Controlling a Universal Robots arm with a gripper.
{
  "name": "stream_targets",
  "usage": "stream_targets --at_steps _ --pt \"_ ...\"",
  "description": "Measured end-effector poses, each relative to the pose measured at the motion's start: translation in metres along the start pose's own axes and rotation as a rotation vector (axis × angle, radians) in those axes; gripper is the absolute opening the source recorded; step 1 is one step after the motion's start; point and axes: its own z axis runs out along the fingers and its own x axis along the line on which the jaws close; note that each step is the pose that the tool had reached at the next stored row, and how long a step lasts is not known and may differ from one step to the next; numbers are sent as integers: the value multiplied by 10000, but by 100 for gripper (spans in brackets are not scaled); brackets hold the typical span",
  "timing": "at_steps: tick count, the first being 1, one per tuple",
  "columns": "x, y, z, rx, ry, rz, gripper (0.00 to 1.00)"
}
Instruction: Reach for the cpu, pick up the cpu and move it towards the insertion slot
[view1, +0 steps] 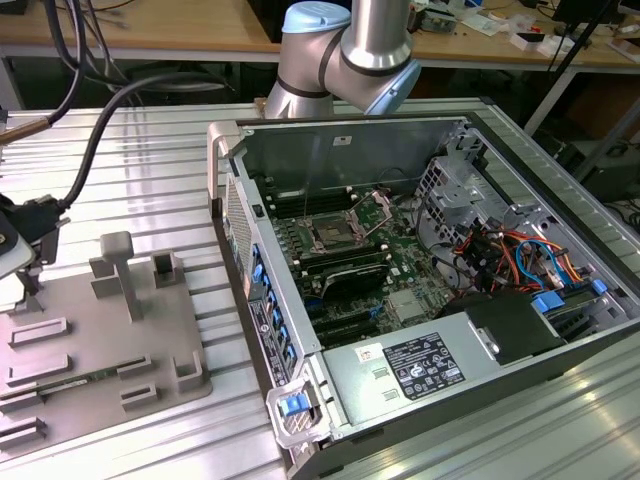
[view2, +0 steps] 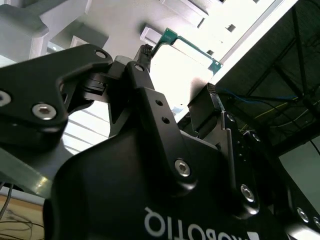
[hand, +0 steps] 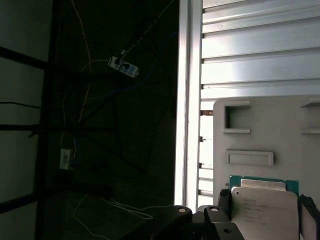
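Cpu (hand: 267, 210) sits silver lid up w/ green rim, against the grey fixture plate (hand: 260, 132) in first wrist view. It's right at the gripper (hand: 265, 201) tip, centred on it. Clamped or loose: clamped. Insertion slot (view1: 330, 236) is on the mobo inside the open PC case (view1: 560, 330), well apart from the plate, toward exterior view's right.
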Motion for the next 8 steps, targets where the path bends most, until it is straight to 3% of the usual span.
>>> stream_targets --at_steps 8 --pt "0 4 -74 0 11 1 55"
